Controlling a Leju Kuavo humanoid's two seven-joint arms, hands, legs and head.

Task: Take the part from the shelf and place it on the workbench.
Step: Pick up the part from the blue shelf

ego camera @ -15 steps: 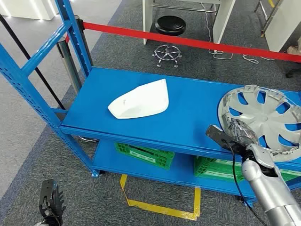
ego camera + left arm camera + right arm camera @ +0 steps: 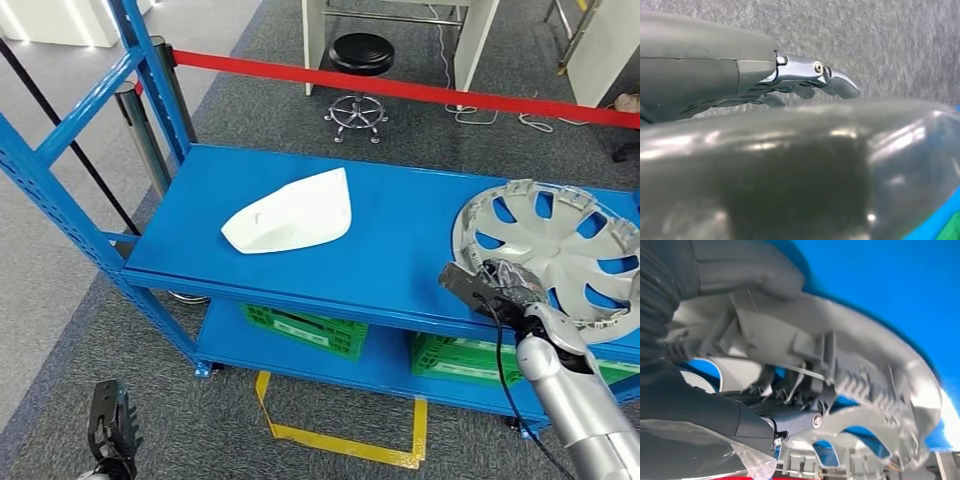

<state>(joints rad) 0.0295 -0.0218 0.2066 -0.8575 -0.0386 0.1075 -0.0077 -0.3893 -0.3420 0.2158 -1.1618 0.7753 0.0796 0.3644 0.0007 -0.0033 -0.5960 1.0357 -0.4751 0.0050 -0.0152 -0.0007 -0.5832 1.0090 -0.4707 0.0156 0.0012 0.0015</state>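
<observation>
On shelf (image 2: 392, 235): silver spoked hubcap (image 2: 562, 250), right hand (image 2: 513, 285) gripping rim.

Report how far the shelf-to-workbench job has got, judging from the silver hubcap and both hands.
Done: the right hand has reached the round silver plastic hubcap at its near rim. In hand: the right wrist view shows fingers inside the hubcap's rim, over its inner face, thumb on its rim, so the grasp looks formed. Left: the hubcap lies on the blue metal shelf; lifting and carrying remain. The left hand hangs low, holding nothing.
</observation>
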